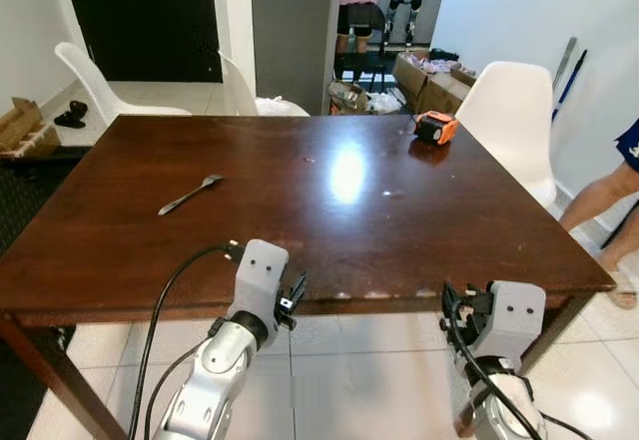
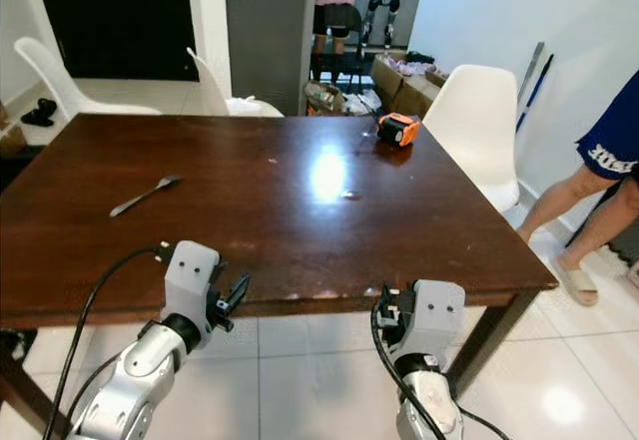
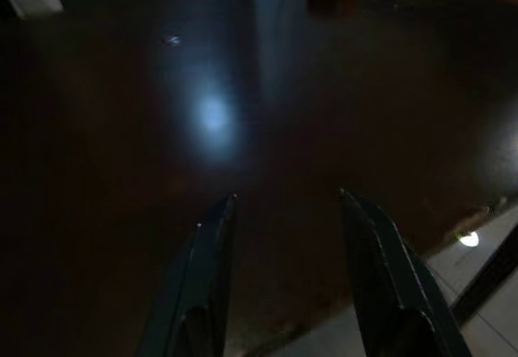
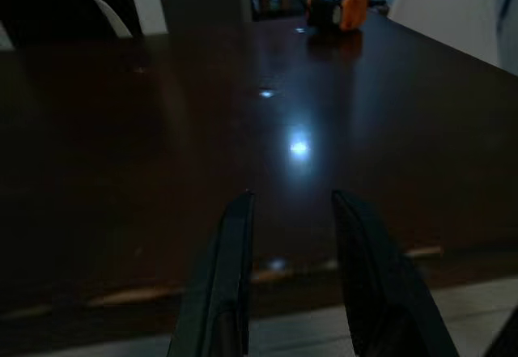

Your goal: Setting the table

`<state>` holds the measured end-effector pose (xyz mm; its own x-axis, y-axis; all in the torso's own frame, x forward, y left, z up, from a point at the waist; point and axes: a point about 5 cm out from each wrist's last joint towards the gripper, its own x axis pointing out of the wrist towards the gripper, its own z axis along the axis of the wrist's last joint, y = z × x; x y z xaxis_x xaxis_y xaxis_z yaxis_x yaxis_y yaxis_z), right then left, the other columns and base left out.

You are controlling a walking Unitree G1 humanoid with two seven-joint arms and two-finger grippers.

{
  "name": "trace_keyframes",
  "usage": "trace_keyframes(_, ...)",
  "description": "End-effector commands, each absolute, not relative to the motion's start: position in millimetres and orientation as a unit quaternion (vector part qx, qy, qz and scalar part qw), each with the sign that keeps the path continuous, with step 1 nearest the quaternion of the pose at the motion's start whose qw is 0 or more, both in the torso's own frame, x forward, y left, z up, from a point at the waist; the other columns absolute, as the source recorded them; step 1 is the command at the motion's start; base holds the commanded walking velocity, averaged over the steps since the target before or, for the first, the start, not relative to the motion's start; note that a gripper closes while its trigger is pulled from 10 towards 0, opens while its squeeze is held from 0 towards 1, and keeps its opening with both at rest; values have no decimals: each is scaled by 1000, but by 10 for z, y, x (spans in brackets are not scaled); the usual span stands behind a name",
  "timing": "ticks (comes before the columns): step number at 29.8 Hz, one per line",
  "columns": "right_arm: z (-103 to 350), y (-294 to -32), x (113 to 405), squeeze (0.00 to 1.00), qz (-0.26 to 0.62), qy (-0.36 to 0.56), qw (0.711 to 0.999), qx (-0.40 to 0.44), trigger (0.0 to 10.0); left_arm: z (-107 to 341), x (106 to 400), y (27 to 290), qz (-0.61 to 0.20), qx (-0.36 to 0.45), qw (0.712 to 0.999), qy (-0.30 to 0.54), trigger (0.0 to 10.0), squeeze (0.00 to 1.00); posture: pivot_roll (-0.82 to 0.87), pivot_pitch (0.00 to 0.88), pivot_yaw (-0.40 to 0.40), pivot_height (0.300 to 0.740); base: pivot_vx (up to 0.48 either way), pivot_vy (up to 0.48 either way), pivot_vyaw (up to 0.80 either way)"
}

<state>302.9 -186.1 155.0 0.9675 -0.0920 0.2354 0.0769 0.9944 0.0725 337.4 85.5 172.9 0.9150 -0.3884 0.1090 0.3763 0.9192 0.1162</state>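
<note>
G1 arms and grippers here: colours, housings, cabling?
Both arms are silver metal with black joint rings. Each wrist carries a light grey boxy housing with two small dark dots. A black cable loops into each. The left gripper and right gripper each have two long, tapered black fingers.

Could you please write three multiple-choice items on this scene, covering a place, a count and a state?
1. Where does the fork lie on the table?
A. left half
B. right near corner
C. beside the orange tape measure

2. How many white chairs stand around the table?
A. one
B. three
C. five

3. How is the left pincer?
A. shut on the fork
B. open, holding nothing
C. shut on a cup

Answers:
1 A, it lies toward the robot's left, far from the orange tape measure.
2 B, two at the far side, one at the right.
3 B, its fingers stand apart over the table edge.
</note>
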Motion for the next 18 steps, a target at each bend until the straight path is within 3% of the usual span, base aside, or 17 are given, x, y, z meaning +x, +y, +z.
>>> trace_keyframes(1,1562,-1843,3020,0,-33,-122,992,19,10000,1680,3375,870,-188,53,979,-55,10000,0,-5,129,66,740,416,0,0)
trace_keyframes(10,1747,-1562,3057,0,43,-152,987,4,10000,1692,3432,1036,-131,54,988,-53,10000,0,-3,133,70,740,410,0,0)
trace_keyframes(18,1775,-1095,3102,0,141,-150,978,26,10000,1615,3432,1645,-12,76,997,-25,10000,0,31,138,67,740,408,0,0)
